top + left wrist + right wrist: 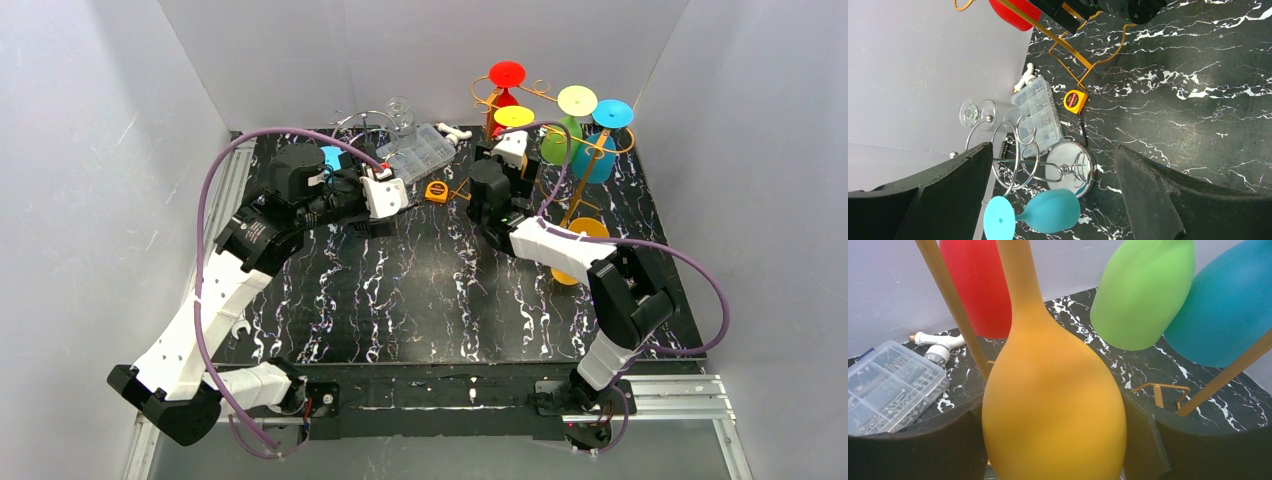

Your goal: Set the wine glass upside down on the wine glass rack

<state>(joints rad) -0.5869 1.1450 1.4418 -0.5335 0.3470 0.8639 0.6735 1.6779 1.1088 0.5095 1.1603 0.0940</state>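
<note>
1. The right gripper (pixel 511 150) is closed on the bowl of the orange wine glass (pixel 1053 405), with each of its pads (pixel 923 445) lying against a flank. The glass is held upside down between the fingers, its stem rising above them beside a rod of the gold rack (pixel 950 305).
2. The step in hand is judged to be seating the foot on the rack. The foot is hidden in the wrist view, so its rest on the rails should be confirmed before release.
3. The bowl should be held plumb, the jaws parted evenly, and the gripper drawn straight back and low.
4. Care is needed with the neighbours. A red glass (pixel 978 285) hangs just ahead to the left, and a green glass (pixel 1143 295) and a blue glass (pixel 1228 305) hang ahead to the right.
5. The left gripper (pixel 385 197) stands wide apart and empty, with a teal glass (pixel 1048 212) and a chrome rack (pixel 1068 167) just ahead of it.
6. The black marbled table (pixel 420 290) is judged hard and smooth. The cell is enclosed by plain grey walls (pixel 100 150).
</note>
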